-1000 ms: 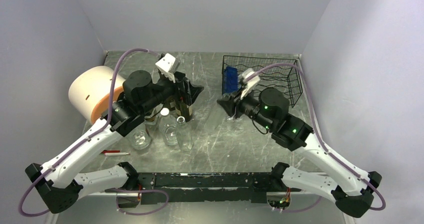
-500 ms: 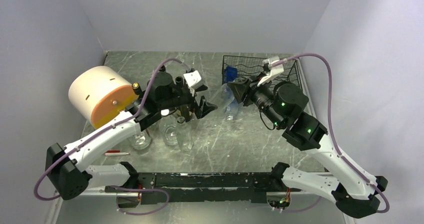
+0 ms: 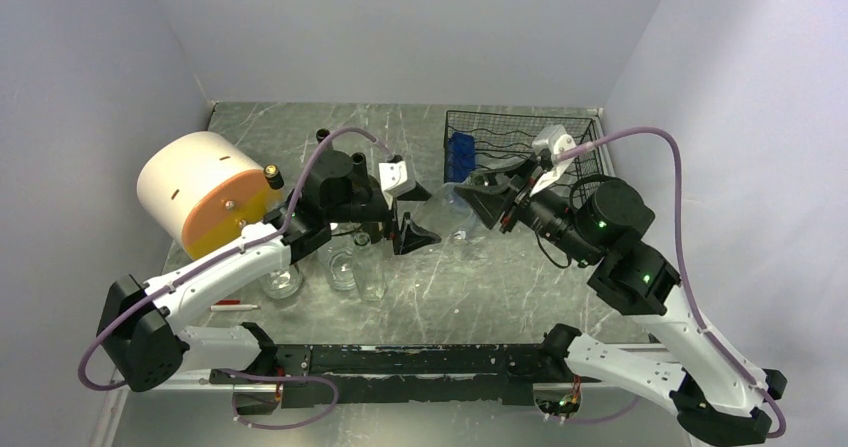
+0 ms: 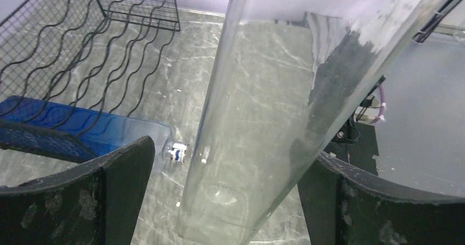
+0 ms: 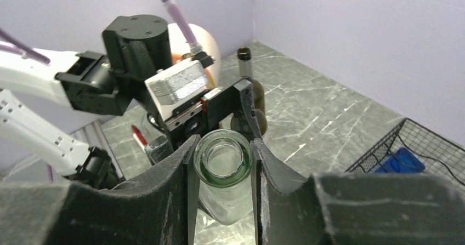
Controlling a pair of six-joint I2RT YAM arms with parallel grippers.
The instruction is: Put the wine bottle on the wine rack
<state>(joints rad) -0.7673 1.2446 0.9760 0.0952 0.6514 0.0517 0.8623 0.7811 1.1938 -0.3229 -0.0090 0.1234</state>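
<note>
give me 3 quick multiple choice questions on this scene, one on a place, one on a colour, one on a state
1. The blue bottle and the rack: the bottle lies
A inside it
B behind it
C on top of it

2. The bottle in the right gripper is
A red
B clear
C black

3. The left gripper is
A shut on the bottle
B shut, empty
C open

Answers
1 A: the blue shows behind the rack's wires in the left wrist view.
2 B: the table shows through the glass.
3 C: its jaws stand wide apart, one on each side of the bottle.
</note>
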